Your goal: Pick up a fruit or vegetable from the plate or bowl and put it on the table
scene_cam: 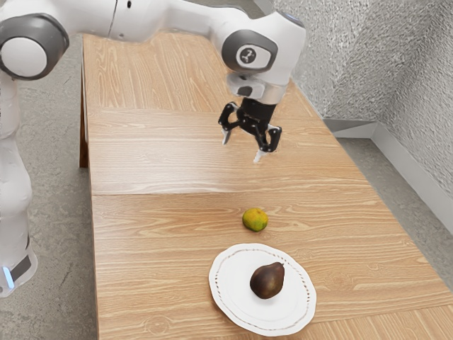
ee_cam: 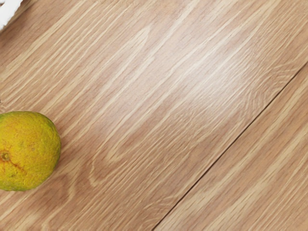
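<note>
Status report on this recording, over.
Gripper open, empty, above table. Green-yellow citrus on table, off the plate; dark pear on plate. Nothing seen blocking.

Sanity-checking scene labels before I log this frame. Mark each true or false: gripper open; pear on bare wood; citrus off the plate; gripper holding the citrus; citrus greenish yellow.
1. The gripper is open. True.
2. The pear lies on bare wood. False: it lies on the white plate.
3. The citrus rests on the table, off the plate. True.
4. The gripper is holding the citrus. False: its fingers stand apart with nothing between them, and the citrus sits on the table.
5. The citrus is greenish yellow. True.
</note>
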Robot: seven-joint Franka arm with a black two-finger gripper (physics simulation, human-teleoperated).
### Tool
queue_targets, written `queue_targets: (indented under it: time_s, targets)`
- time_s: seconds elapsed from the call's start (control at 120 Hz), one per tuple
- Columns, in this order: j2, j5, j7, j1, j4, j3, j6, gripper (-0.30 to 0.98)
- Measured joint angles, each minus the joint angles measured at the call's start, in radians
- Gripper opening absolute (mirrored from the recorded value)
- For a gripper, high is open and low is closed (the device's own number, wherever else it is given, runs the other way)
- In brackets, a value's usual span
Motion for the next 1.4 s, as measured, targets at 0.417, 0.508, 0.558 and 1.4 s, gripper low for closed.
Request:
queue_targets:
  time_s: [0.417, 0.508, 0.558, 1.4]
  targets:
    - [0.066, -0.036, -1.371, -0.073, 0.005, 0.013, 0.157, 0.69]
    - [0.073, -0.050, -1.566, -0.300, 0.007, -0.002, 0.200, 0.68]
    - [0.082, -0.054, -1.661, -0.353, 0.006, -0.005, 0.217, 0.68]
    - [0.193, -0.064, -2.403, -0.379, -0.027, -0.004, 0.374, 0.69]
